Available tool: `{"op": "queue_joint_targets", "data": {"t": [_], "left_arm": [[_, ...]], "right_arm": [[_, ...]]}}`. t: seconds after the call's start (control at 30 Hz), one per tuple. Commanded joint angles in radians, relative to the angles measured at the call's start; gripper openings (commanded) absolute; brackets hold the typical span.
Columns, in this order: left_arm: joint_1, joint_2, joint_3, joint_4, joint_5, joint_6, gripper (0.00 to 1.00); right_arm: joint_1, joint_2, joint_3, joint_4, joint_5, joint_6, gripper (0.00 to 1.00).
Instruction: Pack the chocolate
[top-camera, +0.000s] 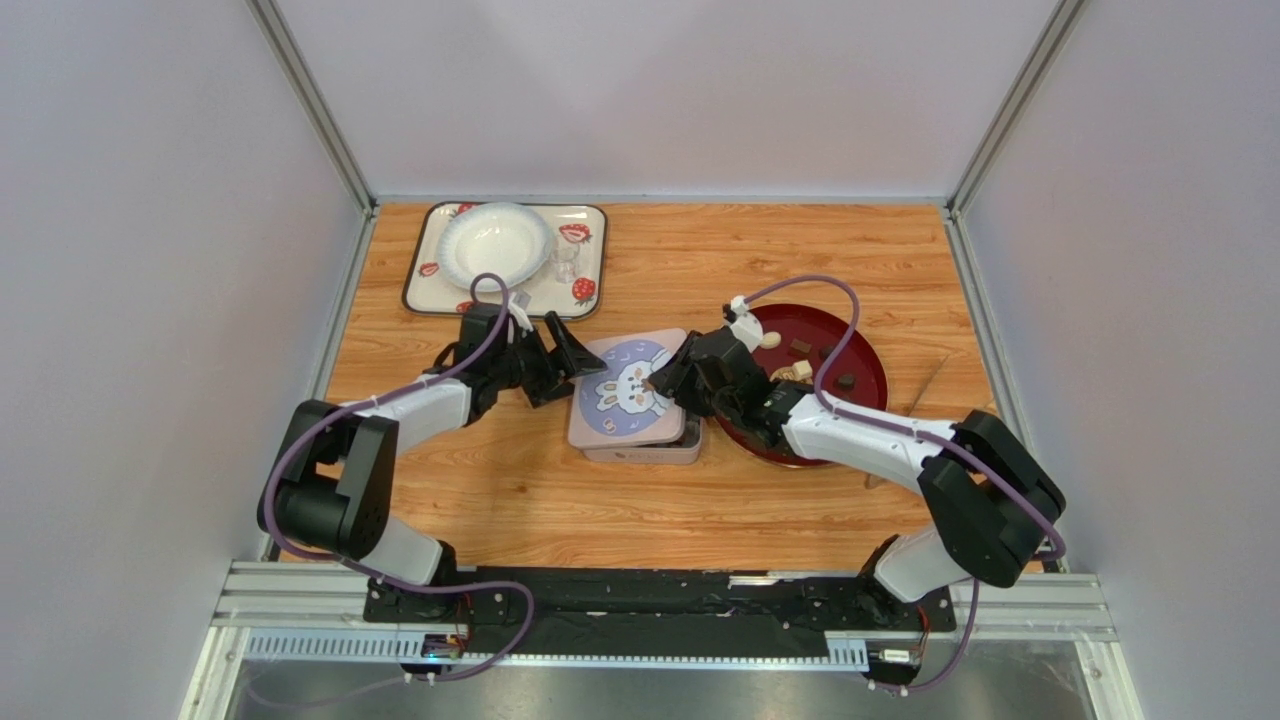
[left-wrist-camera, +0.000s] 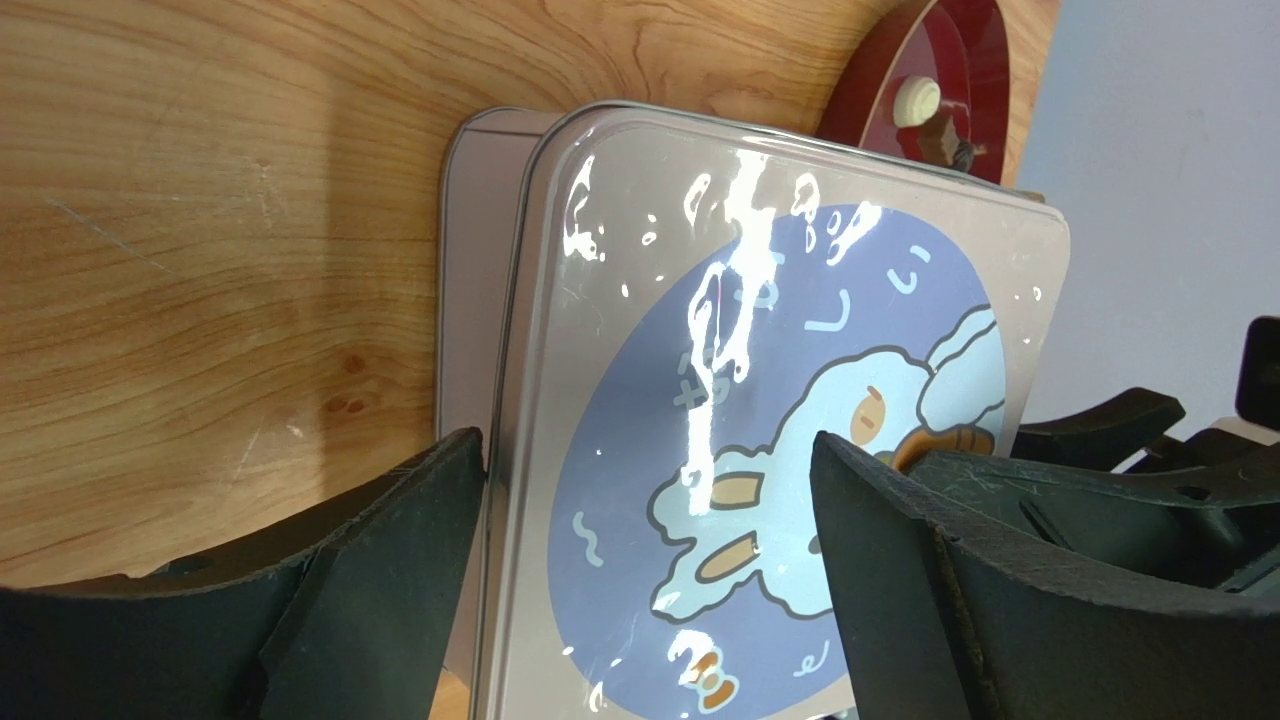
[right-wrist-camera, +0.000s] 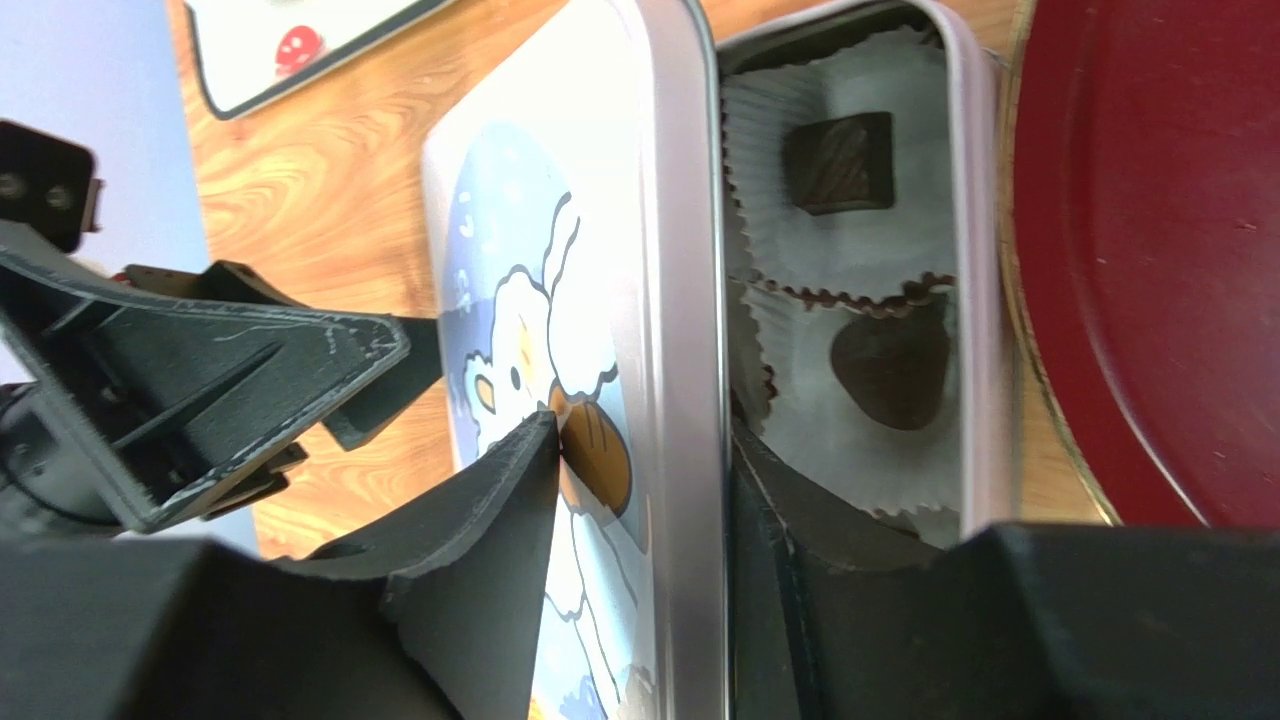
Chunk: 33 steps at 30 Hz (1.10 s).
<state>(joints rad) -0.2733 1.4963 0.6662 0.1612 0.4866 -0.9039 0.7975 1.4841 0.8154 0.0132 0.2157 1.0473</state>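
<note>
A square tin (top-camera: 661, 447) stands mid-table, its rabbit-print lid (top-camera: 628, 387) lying askew over it. Two dark chocolate pieces (right-wrist-camera: 842, 162) (right-wrist-camera: 890, 368) sit in paper cups (right-wrist-camera: 902, 263) in the uncovered strip of the tin. More chocolate (top-camera: 792, 368), dark and cream, lies on the red plate (top-camera: 857, 353). My right gripper (right-wrist-camera: 646, 443) is open astride the lid's (right-wrist-camera: 601, 180) right edge, one finger over the print, the other inside the tin. My left gripper (left-wrist-camera: 646, 450) hangs wide open over the lid's (left-wrist-camera: 781, 375) left side, holding nothing.
A strawberry-print tray (top-camera: 436, 285) with a white bowl (top-camera: 493, 240) sits at the back left. The red plate (right-wrist-camera: 1157, 225) lies right beside the tin. In the left wrist view a cream piece (left-wrist-camera: 917, 102) shows on the plate (left-wrist-camera: 887, 68) beyond the lid.
</note>
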Motion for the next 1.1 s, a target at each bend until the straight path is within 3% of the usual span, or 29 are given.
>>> {"op": "queue_joint_targets", "data": {"t": [0.0, 0.5, 0.8, 1.07], "left_arm": [[-0.015, -0.021, 0.026, 0.014, 0.029, -0.010, 0.88], [-0.038, -0.041, 0.085, -0.084, 0.029, 0.039, 0.88], [-0.043, -0.027, 0.119, -0.146, 0.040, 0.085, 0.88], [-0.056, -0.028, 0.141, -0.201, 0.017, 0.125, 0.88]], "right_arm": [[0.000, -0.021, 0.062, -0.077, 0.054, -0.030, 0.46], [0.000, -0.013, 0.140, -0.243, 0.096, -0.099, 0.56], [0.000, -0.018, 0.163, -0.295, 0.122, -0.138, 0.68], [0.006, -0.022, 0.183, -0.344, 0.146, -0.162, 0.68]]}}
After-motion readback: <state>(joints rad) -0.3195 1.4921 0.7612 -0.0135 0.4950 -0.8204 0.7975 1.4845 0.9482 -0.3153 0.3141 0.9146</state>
